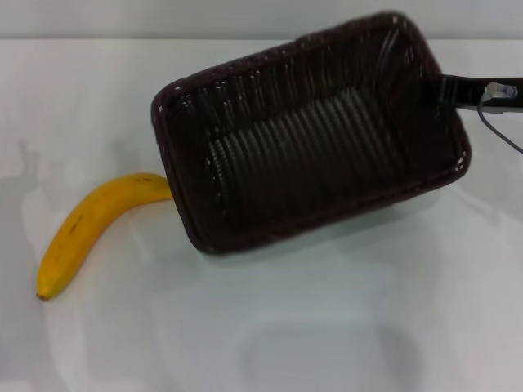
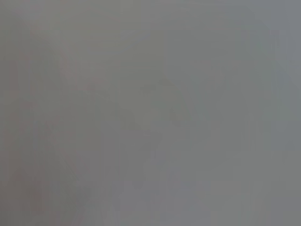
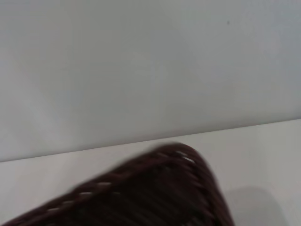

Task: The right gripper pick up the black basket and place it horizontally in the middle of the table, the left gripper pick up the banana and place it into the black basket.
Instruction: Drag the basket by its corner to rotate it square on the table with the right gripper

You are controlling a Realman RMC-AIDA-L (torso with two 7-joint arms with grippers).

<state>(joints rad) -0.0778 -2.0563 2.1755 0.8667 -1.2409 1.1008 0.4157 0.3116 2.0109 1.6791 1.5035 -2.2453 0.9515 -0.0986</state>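
Where the right gripper (image 1: 445,88) reaches in from the right edge of the head view, its slim black finger lies across the right short rim of the black basket (image 1: 310,135), clamped on that rim. A grey metal part and a thin looping cable trail behind the finger. The woven basket looks lifted and tilted, its long sides running diagonally, its open inside facing the camera. Its lower left corner overlaps the stem end of the banana (image 1: 86,224), which lies curved on the white table (image 1: 327,327) at the left, dark tip nearest the robot. The right wrist view shows a rounded basket corner (image 3: 181,162) against the tabletop. The left gripper appears nowhere; its wrist view is plain grey.
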